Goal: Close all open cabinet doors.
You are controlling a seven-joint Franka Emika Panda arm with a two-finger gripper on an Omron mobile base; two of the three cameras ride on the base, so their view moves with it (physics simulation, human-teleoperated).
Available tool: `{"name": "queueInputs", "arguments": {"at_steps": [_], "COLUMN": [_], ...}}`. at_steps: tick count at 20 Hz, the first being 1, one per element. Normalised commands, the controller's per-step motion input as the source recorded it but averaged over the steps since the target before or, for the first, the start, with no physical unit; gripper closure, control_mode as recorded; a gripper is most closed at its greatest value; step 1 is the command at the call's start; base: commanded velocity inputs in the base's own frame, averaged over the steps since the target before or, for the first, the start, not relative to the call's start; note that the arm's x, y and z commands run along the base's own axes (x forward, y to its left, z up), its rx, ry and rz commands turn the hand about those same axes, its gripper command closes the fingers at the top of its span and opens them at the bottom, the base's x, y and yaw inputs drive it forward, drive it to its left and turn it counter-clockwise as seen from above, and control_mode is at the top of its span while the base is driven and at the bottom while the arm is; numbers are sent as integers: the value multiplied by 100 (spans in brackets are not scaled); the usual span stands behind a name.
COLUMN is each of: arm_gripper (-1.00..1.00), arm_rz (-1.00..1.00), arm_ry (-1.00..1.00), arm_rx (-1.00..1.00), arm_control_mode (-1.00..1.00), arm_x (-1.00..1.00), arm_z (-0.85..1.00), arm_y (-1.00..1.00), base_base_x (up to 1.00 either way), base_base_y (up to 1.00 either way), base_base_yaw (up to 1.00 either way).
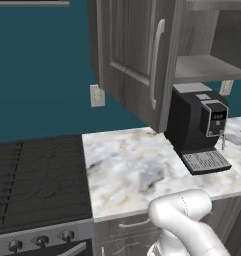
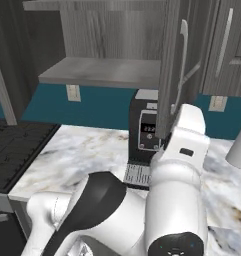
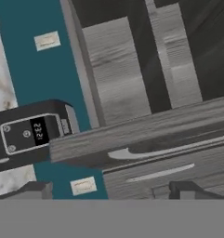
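At the far left sits a dark stove top [image 1: 37, 175] with knobs along its front edge, set against a teal wall [image 1: 42, 70] with a pale outlet plate [image 1: 97, 95]. Next along, a grey wood-grain cabinet door [image 1: 129, 60] swings out over the counter, its long silver handle [image 1: 155, 62] facing the camera. It stands well open, so the bare shelf [image 1: 204, 67] behind it is exposed; this door is what the task calls for closing.

Below the shelf, a black coffee machine [image 1: 197, 127] stands on the marble counter [image 1: 132, 170], tucked beneath the cabinet and near the wall.

In the right base view a second open door [image 2: 169, 70] is seen edge-on, its handle [image 2: 183, 65] just above the arm's raised white wrist [image 2: 189, 135]. The arm appears to be reaching up towards that edge to push it shut, though the contact point is hidden. Further right, a closed door [image 2: 232, 50] lies flush.

In the hand view the gripper [image 3: 108, 188] has its jaws spread wide, nothing between them, with the door's edge [image 3: 146, 128] crossing just ahead. Wide jaws suit a push rather than a grasp.
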Motion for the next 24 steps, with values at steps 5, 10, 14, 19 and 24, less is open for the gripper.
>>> {"name": "queueInputs", "arguments": {"at_steps": [5,10,14,19,24], "arm_gripper": [-100,-100,-100,-100,-100], "arm_rz": [0,0,2,5,13], "arm_ry": [14,11,1,0,0], "arm_rx": [-8,-2,0,6,8], "arm_control_mode": [-100,-100,-100,-100,-100], "arm_x": [97,94,57,56,46], "arm_z": [-5,-4,0,0,0], "arm_y": [-43,-38,-46,-35,-1], "base_base_x": [0,0,0,0,0], "base_base_y": [0,0,0,0,0], "base_base_yaw": [0,0,0,0,0]}}
